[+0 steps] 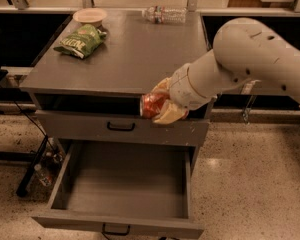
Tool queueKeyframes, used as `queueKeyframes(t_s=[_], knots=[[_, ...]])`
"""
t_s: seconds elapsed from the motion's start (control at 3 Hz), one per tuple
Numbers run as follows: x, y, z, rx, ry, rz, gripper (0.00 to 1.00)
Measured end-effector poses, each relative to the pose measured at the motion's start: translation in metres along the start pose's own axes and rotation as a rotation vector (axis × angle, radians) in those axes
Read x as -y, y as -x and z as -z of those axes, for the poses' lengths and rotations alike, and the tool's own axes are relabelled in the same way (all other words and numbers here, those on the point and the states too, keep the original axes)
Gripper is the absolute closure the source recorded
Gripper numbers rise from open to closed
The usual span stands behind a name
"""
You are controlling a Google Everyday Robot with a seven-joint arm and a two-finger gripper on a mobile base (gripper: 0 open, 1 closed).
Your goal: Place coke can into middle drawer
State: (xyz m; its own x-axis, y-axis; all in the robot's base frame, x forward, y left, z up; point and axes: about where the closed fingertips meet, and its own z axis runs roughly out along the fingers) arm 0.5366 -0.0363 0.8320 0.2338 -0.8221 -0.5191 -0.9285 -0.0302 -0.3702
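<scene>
The coke can [151, 105] is a small red dented can, held sideways in my gripper [161, 104]. The gripper's cream fingers [171, 115] are shut on the can. It hangs in front of the cabinet's top edge, above the open middle drawer [125, 184]. The drawer is pulled far out at the bottom. Its grey flat floor is bare and a small black handle [115, 230] sits on its front panel. My white arm comes in from the upper right.
A green chip bag [80, 40] and a tan bowl [90, 16] lie at the cabinet top's back left. A clear water bottle [164, 14] lies at the back. The shut upper drawer front [121, 127] has a black handle. Cables run along the floor at left.
</scene>
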Motion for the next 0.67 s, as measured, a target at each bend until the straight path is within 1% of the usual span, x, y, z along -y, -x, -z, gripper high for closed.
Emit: queueKeyframes(t_s=[0.33,0.67], knots=[[-0.0192,-0.0105,-0.0229,0.01,0.048,-0.022,1.0],[-0.0192,-0.0105,-0.023,0.01,0.048,-0.022,1.0]])
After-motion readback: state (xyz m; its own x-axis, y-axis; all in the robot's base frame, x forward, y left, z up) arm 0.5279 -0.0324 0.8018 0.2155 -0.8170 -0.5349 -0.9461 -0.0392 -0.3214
